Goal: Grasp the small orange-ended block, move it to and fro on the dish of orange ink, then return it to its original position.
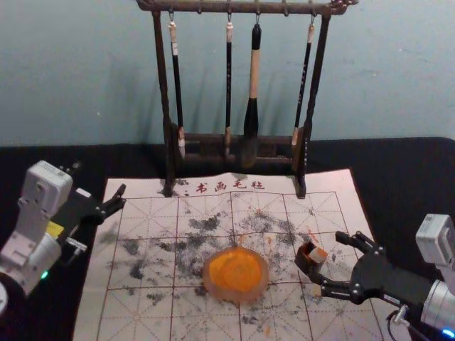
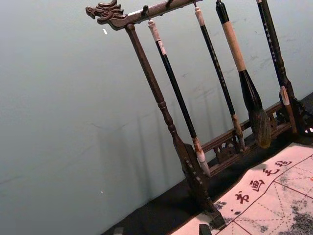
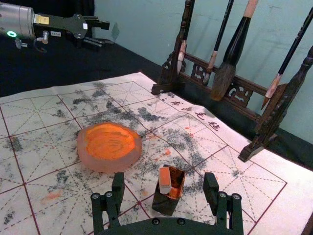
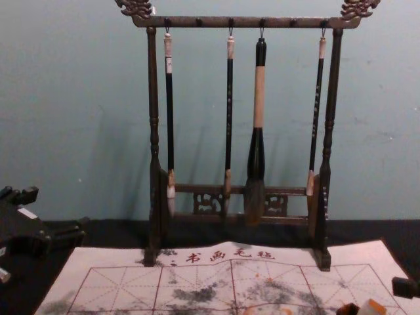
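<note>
The right gripper (image 1: 329,256) stands open at the right of the mat, near a small dark box (image 1: 303,264) with the orange-ended block (image 1: 318,254) in it. In the right wrist view, the block (image 3: 165,180) leans in the box (image 3: 165,202), its orange end up; the fingers of the right gripper (image 3: 164,184) are spread to either side, apart from both. The dish of orange ink (image 1: 236,274) lies mid-mat, left of the box. My left gripper (image 1: 121,198) is parked open at the mat's far left corner; its tips also show in the left wrist view (image 2: 161,230).
Behind the dish, a dark wooden rack (image 1: 308,135) with several hanging brushes stands at the mat's back edge. The white gridded mat (image 1: 146,312), stained with black ink and orange spots, lies on a black-covered table (image 1: 409,170).
</note>
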`<control>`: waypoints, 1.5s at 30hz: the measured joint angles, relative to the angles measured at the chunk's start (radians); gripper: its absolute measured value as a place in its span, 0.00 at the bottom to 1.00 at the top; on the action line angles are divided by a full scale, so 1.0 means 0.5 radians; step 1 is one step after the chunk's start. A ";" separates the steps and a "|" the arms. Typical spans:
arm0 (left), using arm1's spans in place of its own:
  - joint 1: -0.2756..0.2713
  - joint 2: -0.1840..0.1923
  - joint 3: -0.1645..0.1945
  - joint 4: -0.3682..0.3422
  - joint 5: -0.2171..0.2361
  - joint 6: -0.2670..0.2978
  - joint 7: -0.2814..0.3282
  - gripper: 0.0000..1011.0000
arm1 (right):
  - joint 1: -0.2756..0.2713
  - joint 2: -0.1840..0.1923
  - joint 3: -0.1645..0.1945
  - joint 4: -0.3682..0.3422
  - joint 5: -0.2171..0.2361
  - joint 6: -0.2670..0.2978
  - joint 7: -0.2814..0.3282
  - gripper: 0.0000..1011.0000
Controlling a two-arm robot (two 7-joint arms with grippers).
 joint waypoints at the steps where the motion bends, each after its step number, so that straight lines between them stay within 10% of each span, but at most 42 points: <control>1: 0.000 0.000 0.000 0.000 0.000 0.000 0.000 0.99 | 0.001 -0.002 0.003 0.001 -0.001 0.002 0.003 0.99; 29: 0.000 0.000 0.000 0.000 0.000 0.000 0.000 0.99 | 0.006 -0.012 0.011 0.007 0.001 0.019 0.011 0.99; 45: 0.000 0.000 0.000 0.000 0.000 0.000 0.000 0.99 | 0.006 -0.011 0.010 0.007 0.001 0.016 0.011 0.57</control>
